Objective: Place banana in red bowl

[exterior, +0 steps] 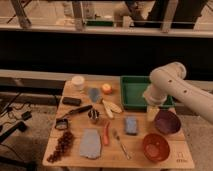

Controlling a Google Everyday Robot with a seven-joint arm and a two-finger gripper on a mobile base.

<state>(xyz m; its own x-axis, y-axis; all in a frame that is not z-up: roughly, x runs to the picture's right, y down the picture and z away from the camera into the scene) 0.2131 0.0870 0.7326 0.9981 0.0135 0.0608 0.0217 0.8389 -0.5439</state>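
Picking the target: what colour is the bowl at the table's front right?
Red-orange bowl, camera view; the gripper hangs beside the purple bowl.

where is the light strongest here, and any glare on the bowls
Camera view: brightest beyond the railing at the top, a dark band below it; the wooden table sits in dim warm light; the round red-orange bowl has a faint sheen inside, the dark purple bowl looks duller; the gripper, over the table beside the purple bowl, throws no clear shadow.
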